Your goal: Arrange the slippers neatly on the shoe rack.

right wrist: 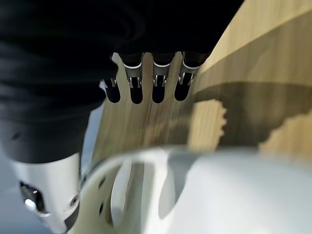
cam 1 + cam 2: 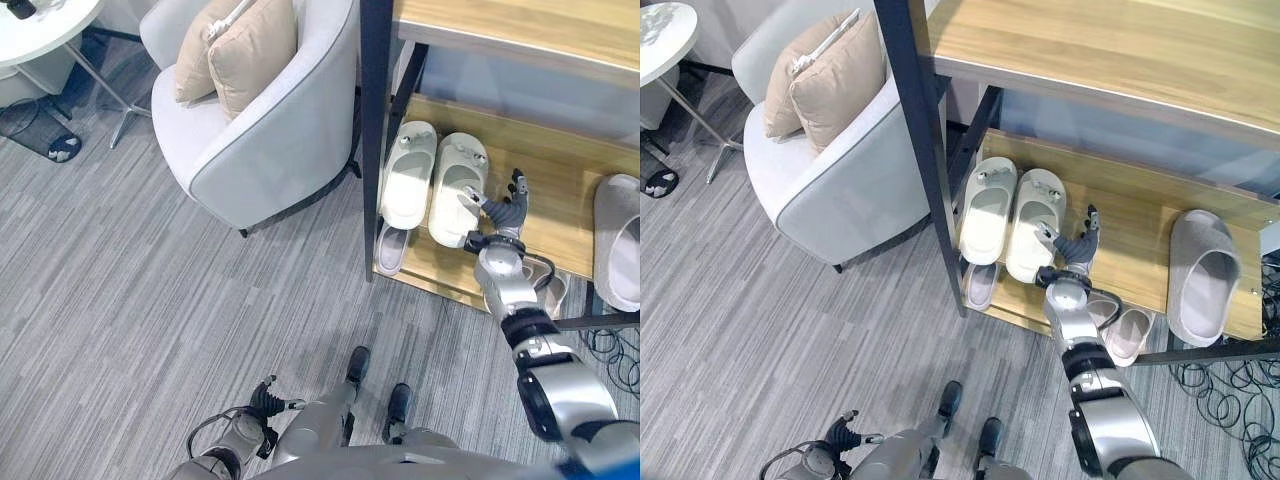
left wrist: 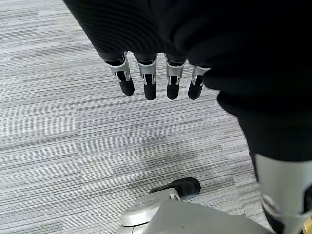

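Two white slippers [image 2: 408, 175] [image 2: 457, 190] lie side by side, toes to the back, on the left part of the rack's wooden middle shelf [image 2: 550, 175]. My right hand [image 2: 505, 210] is open just right of the second one's heel, thumb against its side; in the right wrist view its straight fingers [image 1: 146, 83] hover above the bare wood beside that slipper [image 1: 219, 195]. A grey slipper [image 2: 1205, 275] lies at the shelf's right end. On the lower shelf sit a pale slipper [image 2: 392, 248] and a pinkish pair [image 2: 1130, 335]. My left hand [image 2: 268, 400] hangs open over the carpet, holding nothing.
The rack's black post [image 2: 372, 140] stands just left of the white pair, and a top shelf [image 2: 520, 30] overhangs them. A white armchair [image 2: 270, 110] with beige cushions stands close on the left. A round white table [image 2: 40, 25] is at far left. Cables [image 2: 1230, 390] lie on the floor at right.
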You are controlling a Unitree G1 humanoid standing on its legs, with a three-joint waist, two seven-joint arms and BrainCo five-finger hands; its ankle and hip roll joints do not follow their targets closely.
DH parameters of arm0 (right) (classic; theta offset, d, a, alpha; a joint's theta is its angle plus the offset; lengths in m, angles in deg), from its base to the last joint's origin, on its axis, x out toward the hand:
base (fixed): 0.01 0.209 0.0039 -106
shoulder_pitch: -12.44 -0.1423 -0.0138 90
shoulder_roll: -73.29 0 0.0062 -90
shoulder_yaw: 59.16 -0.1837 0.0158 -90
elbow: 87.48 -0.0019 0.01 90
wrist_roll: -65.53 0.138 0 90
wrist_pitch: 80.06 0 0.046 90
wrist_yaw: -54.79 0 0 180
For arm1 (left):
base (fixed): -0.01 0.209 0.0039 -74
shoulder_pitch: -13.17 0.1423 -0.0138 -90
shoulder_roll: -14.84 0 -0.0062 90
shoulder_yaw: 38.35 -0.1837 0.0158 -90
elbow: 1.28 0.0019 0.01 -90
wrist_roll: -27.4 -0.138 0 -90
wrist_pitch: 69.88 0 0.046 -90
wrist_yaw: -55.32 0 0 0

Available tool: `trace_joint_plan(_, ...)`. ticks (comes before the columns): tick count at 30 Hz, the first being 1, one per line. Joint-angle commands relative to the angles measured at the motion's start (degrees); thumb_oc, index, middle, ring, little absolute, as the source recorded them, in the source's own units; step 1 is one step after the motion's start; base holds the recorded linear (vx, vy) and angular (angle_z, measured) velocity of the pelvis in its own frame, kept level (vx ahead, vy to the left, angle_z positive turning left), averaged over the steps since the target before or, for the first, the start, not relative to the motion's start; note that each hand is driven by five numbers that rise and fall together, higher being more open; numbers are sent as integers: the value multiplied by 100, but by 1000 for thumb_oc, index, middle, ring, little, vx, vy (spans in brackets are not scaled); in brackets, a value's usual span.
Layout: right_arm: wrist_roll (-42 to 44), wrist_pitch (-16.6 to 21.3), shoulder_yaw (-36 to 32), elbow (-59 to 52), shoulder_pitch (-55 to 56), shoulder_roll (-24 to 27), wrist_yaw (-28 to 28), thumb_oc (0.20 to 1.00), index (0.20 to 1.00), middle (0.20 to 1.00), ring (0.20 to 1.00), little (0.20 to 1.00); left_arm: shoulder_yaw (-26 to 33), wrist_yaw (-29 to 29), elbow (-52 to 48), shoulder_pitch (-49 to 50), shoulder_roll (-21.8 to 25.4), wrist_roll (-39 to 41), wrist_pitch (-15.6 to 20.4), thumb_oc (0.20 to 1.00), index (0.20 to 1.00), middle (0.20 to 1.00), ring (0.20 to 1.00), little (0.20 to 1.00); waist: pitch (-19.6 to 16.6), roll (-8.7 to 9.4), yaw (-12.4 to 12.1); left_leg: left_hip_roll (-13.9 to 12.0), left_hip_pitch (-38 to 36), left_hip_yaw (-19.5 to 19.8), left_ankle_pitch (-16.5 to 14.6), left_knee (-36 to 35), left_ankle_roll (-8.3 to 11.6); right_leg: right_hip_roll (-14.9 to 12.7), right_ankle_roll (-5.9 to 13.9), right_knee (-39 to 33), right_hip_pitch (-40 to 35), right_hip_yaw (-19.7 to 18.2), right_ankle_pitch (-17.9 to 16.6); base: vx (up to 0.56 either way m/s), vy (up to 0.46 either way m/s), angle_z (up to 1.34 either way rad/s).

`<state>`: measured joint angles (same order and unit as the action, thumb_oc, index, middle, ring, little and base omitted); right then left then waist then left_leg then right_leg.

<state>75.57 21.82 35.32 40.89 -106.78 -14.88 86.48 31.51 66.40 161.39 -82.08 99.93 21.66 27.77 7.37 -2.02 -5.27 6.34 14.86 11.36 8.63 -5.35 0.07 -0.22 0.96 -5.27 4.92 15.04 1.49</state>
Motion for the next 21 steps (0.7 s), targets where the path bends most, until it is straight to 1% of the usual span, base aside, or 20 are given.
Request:
trace_joint_plan(1, -964, 144, -125, -669, 114, 656, 54, 1000, 1000, 1000, 1000, 1000, -154, -120, 584, -51, -340, -165, 5, 1000, 1000, 1000, 1000, 1000, -98, 171, -71, -377, -307, -446, -715, 35, 235, -847, 788, 27, 99, -99, -219, 18, -38, -9)
trace_joint_plan(3, -1279, 110, -185, -857, 189, 852, 111, 1000, 1000, 1000, 1000, 1000, -109, -170, 564, -47, -328, -184, 32, 1000, 1000, 1000, 1000, 1000, -106, 165, -36, -384, -340, -482, -726, 35, 233, -842, 787, 27, 87, -125, -219, 6, -36, -9)
trace_joint_plan(5, -1786, 9, -283, -998, 331, 1212, 147, 1000, 1000, 1000, 1000, 1000, -47, -236, 556, -19, -284, -281, 64, 1000, 1000, 1000, 1000, 1000, -123, 164, 17, -409, -377, -520, -746, 35, 234, -827, 790, 27, 67, -138, -207, 3, -46, -13)
trace_joint_plan(7, -1956, -46, -349, -988, 363, 1415, 176, 1000, 1000, 1000, 1000, 1000, -16, -311, 560, 28, -269, -296, 67, 1000, 1000, 1000, 1000, 1000, -135, 164, 44, -427, -395, -541, -753, 35, 234, -815, 789, 27, 63, -162, -204, 1, -49, -3)
trace_joint_plan(11, -2325, -390, -445, -519, 305, 1788, 338, 1000, 1000, 1000, 1000, 1000, -30, -417, 562, 161, -242, -301, 93, 1000, 1000, 1000, 1000, 1000, -134, 126, 84, -462, -406, -596, -746, 35, 242, -774, 782, 27, 80, -229, -197, -9, -42, -8)
trace_joint_plan(13, -2317, -466, -437, -286, 228, 1860, 391, 1000, 1000, 1000, 1000, 1000, -39, -425, 562, 154, -231, -275, 92, 1000, 1000, 1000, 1000, 1000, -128, 106, 92, -466, -391, -596, -737, 35, 246, -762, 776, 27, 101, -248, -201, -16, -31, -6)
trace_joint_plan(15, -1811, -493, -698, 313, 50, 1786, 661, 1000, 1000, 1000, 1000, 1000, -138, -402, 591, 194, -236, -246, 79, 1000, 1000, 1000, 1000, 1000, -116, 45, 97, -471, -360, -620, -720, 35, 255, -752, 769, 27, 135, -259, -193, -10, -38, -7)
trace_joint_plan(17, -1807, -489, -695, 320, 46, 1788, 662, 1000, 1000, 1000, 1000, 1000, -139, -402, 590, 194, -236, -245, 79, 1000, 1000, 1000, 1000, 1000, -117, 46, 95, -471, -360, -620, -720, 35, 256, -752, 768, 27, 136, -260, -193, -1, -22, -7)
trace_joint_plan(18, -1619, -550, -737, 473, 11, 1763, 645, 1000, 1000, 1000, 1000, 1000, -146, -422, 581, 184, -233, -145, 58, 1000, 1000, 1000, 1000, 1000, -111, 5, 114, -471, -337, -627, -714, 35, 262, -743, 759, 27, 160, -274, -201, -4, -39, -7)
trace_joint_plan(21, -1503, -647, -779, 659, -23, 1786, 706, 1000, 1000, 1000, 1000, 1000, -150, -415, 570, 152, -229, -28, 54, 1000, 1000, 1000, 1000, 1000, -99, -57, 161, -474, -299, -657, -695, 35, 270, -743, 757, 27, 214, -299, -216, 0, -30, -7)
